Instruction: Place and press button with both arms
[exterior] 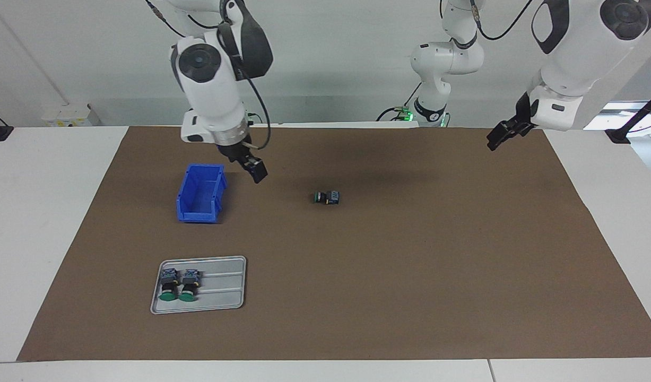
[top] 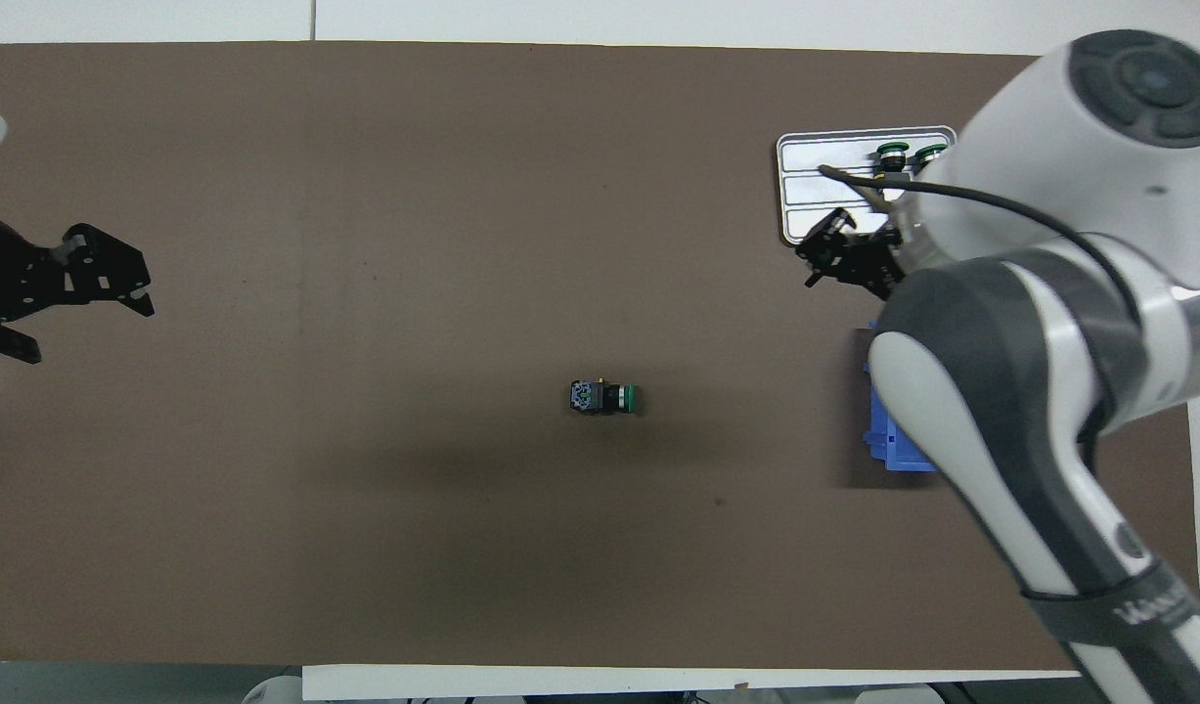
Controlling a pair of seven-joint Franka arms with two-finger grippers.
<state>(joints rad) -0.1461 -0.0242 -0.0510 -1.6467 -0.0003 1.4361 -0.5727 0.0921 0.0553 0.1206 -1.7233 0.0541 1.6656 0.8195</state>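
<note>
The small green-capped push button (exterior: 327, 198) lies on its side mid-table, touched by nothing. The right hand (exterior: 252, 168), fingers spread, hangs empty beside the blue plastic bin (exterior: 200, 193). The left hand (exterior: 503, 133) is open and empty over the table's edge.

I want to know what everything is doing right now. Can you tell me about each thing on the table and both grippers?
button: lying on its side on the brown mat, nothing holding it
two other buttons: lying side by side in the tray
tray: flat on the mat
blue bin: upright, nothing inside
right gripper: open, holding nothing, raised beside the bin
left gripper: open, holding nothing, raised at the left arm's end of the table
</note>
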